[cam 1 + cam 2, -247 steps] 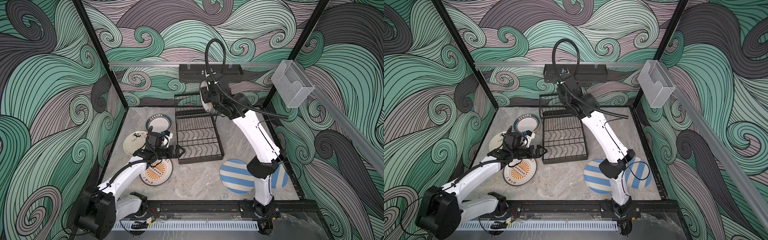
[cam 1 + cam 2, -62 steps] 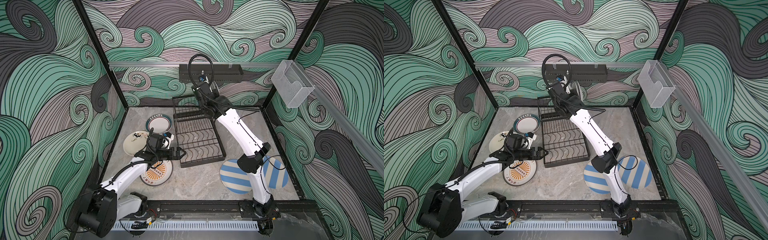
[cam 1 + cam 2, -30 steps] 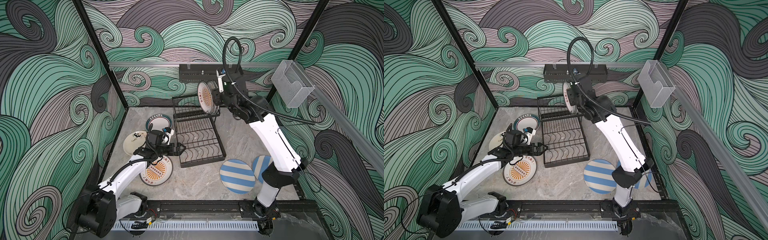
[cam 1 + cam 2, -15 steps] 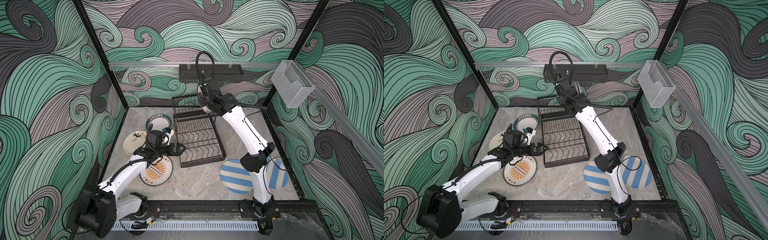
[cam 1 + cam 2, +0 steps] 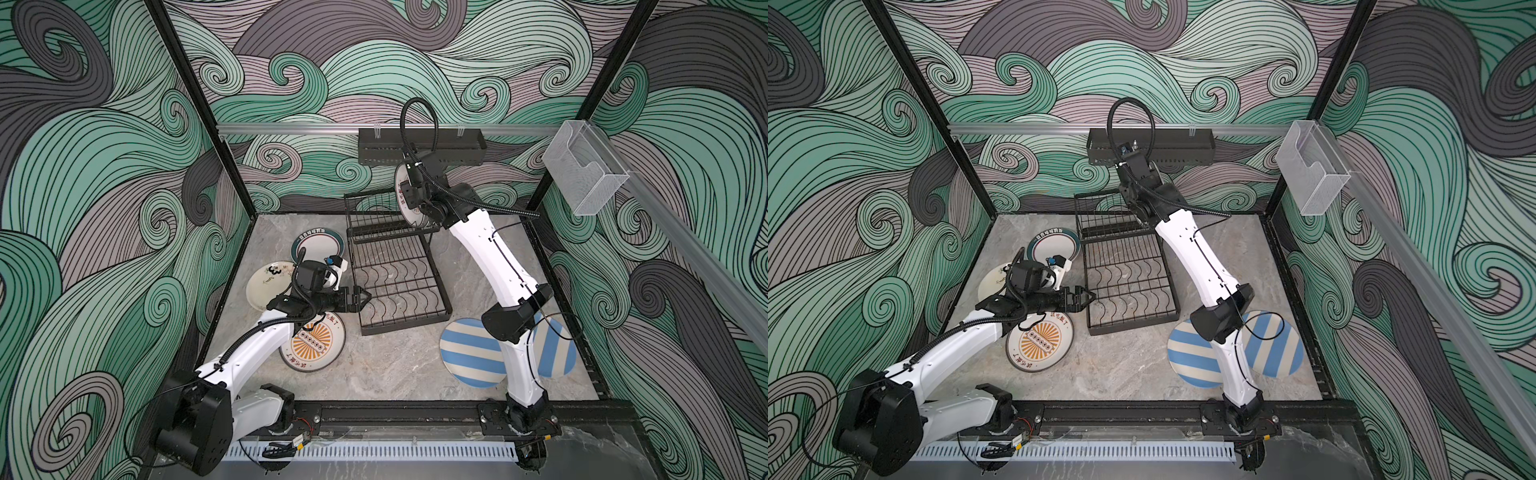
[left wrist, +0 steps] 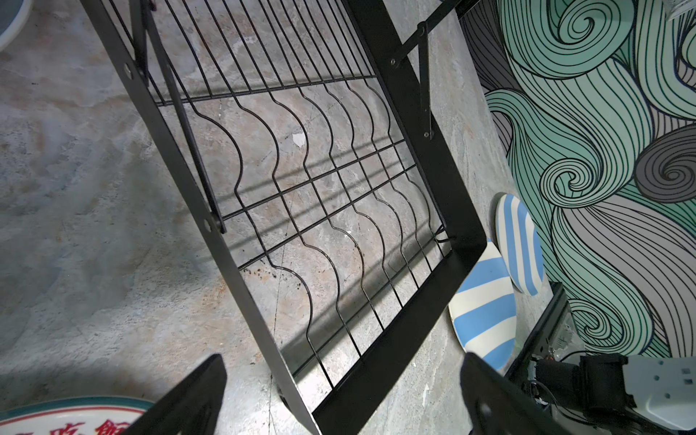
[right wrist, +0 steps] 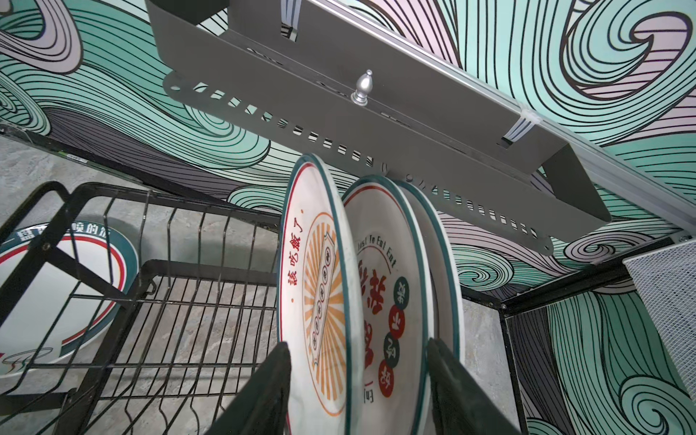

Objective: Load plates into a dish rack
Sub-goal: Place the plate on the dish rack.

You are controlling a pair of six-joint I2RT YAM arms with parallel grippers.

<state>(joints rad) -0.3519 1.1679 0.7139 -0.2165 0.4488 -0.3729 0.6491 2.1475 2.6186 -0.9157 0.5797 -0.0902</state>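
Top views are showing the right arm [image 5: 490, 257] covering most plates [image 5: 400, 195] standing in the dish rack [image 5: 405, 325], and parts of two striped plates [image 5: 465, 353] lying on the table [image 5: 395, 374]. The right wrist view is showing three upright in the upper tier: a sunburst plate [image 7: 320, 293], a red-marked plate [image 7: 380, 301] and a third plate [image 7: 442, 271], face hidden. The right gripper [image 7: 357, 342] is straddling all three, fingers [image 7: 263, 395] apart; whether they are pressing is unclear. The left gripper [image 6: 341, 361] is hanging wide open, empty, over the rack's lower-tier edge.

Glossy glazed plates [image 7: 320, 301]; matt black metal dish rack [image 6: 395, 331]; stone-look tabletop [image 6: 75, 188].
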